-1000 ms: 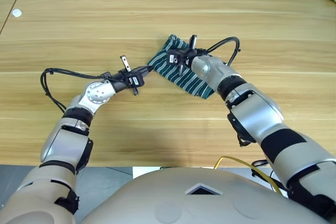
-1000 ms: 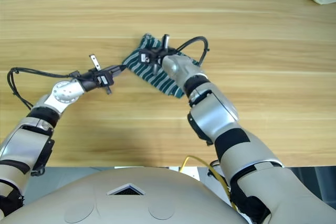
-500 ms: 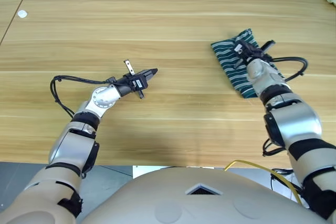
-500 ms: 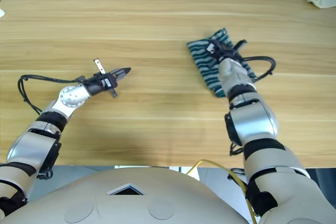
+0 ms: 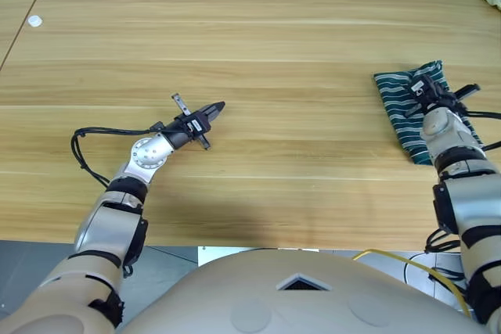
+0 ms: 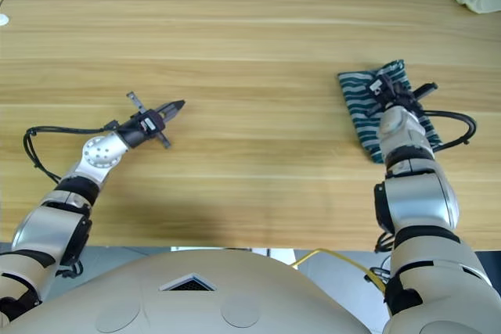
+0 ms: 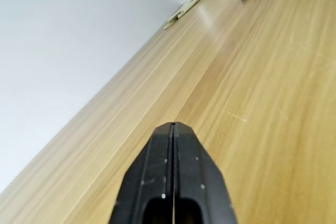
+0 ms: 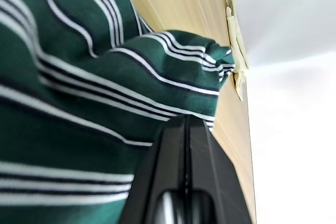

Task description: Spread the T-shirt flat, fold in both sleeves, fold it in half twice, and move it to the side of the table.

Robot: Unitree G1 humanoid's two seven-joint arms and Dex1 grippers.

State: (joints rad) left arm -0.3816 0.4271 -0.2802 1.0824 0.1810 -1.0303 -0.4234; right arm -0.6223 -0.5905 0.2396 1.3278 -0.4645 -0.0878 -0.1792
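Left gripper (image 5: 219,106) sits pinched together, empty, over the pale wooden table (image 5: 297,29) left of centre; right gripper (image 8: 186,127) looks clamped on the folded green white-striped T-shirt (image 5: 395,95), far right. I'd drag low and slow so the folds stay stacked, then release cleanly.

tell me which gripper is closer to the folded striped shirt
Right. The right gripper sits on the far end of the shirt, shut on it. The left gripper is shut and well apart from it, off to the left over the bare table.
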